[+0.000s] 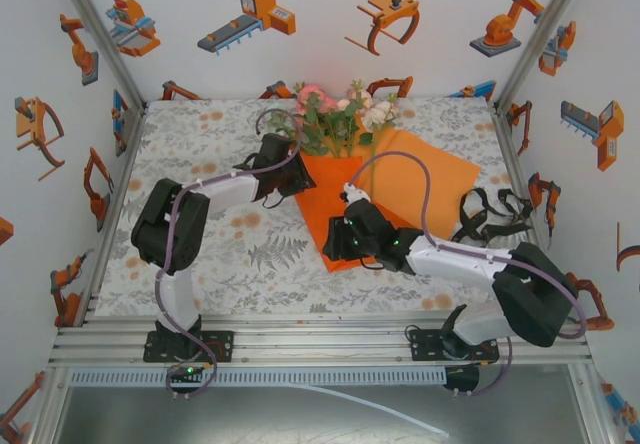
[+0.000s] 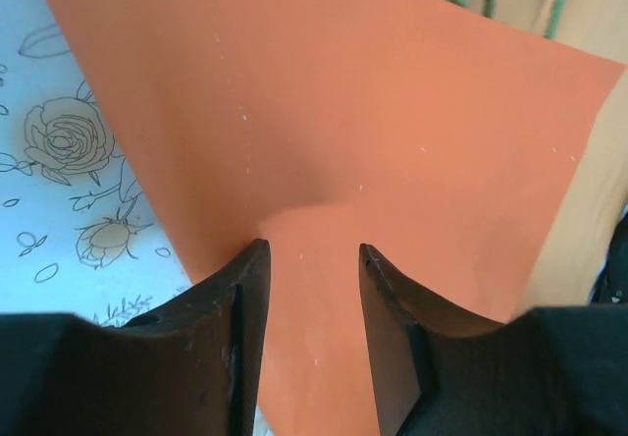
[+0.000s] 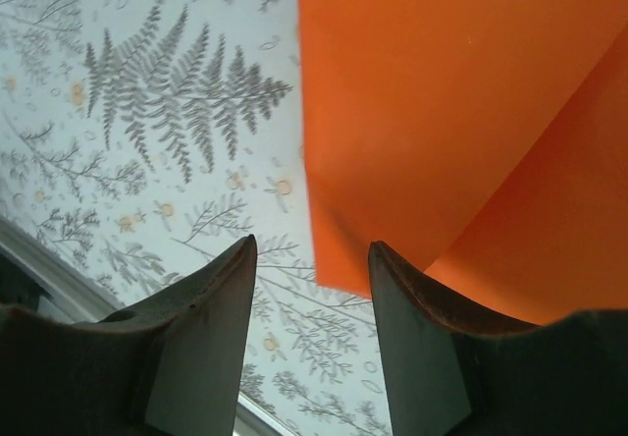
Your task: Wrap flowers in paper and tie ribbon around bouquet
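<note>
Two end effectors, both released, jaws apart. Left end effector (image 2: pixel 312 247) sits over the paper (image 2: pixel 324 112); right end effector (image 3: pixel 311 243) sits at its near corner. Flowers (image 1: pixel 335 114) lie on the paper, blooms toward the far counter (image 1: pixel 200 254) edge.

Bright orange paper (image 1: pixel 455 179), grey fern-print tablecloth (image 1: pixel 250 259)

Top camera overhead, facing table (image 1: pixel 200 144); wrist cameras close, both on paper (image 2: pixel 392 141).

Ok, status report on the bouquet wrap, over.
Left pincer open over paper, right pincer open at its corner. Flowers on paper, wrap unfinished. Ribbon lying right of paper, untied.
</note>
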Robot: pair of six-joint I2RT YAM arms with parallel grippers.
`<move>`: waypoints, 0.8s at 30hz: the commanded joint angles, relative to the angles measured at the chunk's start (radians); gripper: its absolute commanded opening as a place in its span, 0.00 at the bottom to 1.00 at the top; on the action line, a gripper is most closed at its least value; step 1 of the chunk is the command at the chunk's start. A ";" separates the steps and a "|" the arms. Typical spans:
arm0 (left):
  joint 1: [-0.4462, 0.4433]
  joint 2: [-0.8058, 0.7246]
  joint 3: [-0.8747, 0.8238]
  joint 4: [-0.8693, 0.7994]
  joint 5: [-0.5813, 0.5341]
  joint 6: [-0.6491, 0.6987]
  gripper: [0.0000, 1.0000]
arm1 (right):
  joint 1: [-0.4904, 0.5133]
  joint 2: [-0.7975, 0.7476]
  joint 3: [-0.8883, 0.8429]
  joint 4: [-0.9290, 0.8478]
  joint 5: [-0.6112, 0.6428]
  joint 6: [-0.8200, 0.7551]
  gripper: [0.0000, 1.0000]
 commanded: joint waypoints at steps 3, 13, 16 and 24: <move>-0.059 -0.198 -0.006 -0.009 0.011 0.091 0.42 | -0.237 -0.136 0.013 -0.058 -0.030 -0.051 0.53; -0.268 -0.071 0.026 -0.090 0.085 -0.010 0.13 | -0.643 -0.177 -0.077 -0.150 -0.084 -0.019 0.41; -0.290 -0.044 0.026 -0.069 0.084 -0.023 0.13 | -0.659 -0.137 -0.084 -0.152 -0.065 -0.031 0.31; -0.294 0.051 0.027 -0.011 0.111 -0.077 0.13 | -0.658 0.063 -0.080 -0.071 -0.136 -0.031 0.26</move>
